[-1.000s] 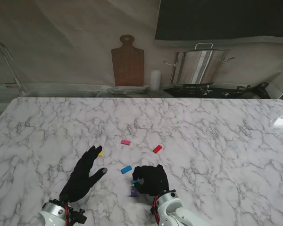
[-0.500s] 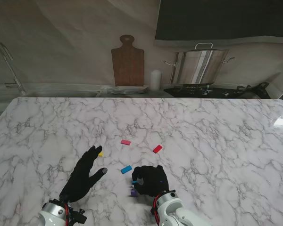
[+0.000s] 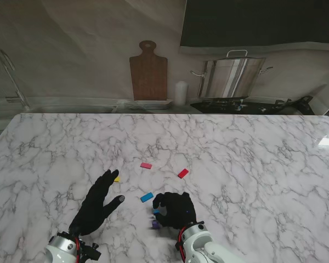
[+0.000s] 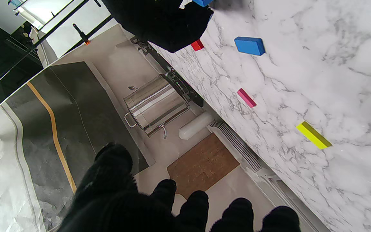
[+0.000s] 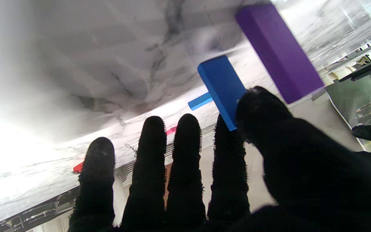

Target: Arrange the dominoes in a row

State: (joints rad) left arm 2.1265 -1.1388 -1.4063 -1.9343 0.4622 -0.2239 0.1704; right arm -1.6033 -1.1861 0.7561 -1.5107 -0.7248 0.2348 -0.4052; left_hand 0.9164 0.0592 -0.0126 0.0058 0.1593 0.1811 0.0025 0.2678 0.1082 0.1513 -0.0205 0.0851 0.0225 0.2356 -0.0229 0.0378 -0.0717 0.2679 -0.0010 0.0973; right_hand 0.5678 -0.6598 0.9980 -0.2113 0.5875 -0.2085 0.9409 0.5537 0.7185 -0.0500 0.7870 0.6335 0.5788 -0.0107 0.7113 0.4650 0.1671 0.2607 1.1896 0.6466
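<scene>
Marble table (image 3: 247, 159) filled most of the stand's view, white with grey veins, and a steel pot (image 3: 232, 76), a wooden cutting board (image 3: 148, 71) and a white cylinder (image 3: 180, 93) stood beyond its far edge against the wall. Nearest to me, the two black-gloved hands were over the table's near edge. The left hand (image 3: 96, 205) hovered above the table with its fingers spread apart and nothing in them, the fingertips reaching toward a yellow domino (image 3: 117, 179) that lay just beside them. The right hand (image 3: 176, 210) was curled, and its thumb (image 5: 259, 106) and forefinger (image 5: 229, 141) pinched a blue domino (image 5: 222, 90), held on end; whether that piece touched the table could not be told. Just beside it, on the hand's left, a purple domino (image 5: 279, 51) stood upright on the marble, apart from the held one, its far end blurred in the right wrist view. A second blue domino (image 3: 147, 197) lay flat between the two hands, a little farther from me than the right hand. Farther still lay a pink domino (image 3: 146, 165) and, to its right, a red domino (image 3: 183, 173), each well apart from the others. In the left wrist view the yellow, pink and loose blue pieces showed as separate flat blocks scattered on the marble, none of them touching
</scene>
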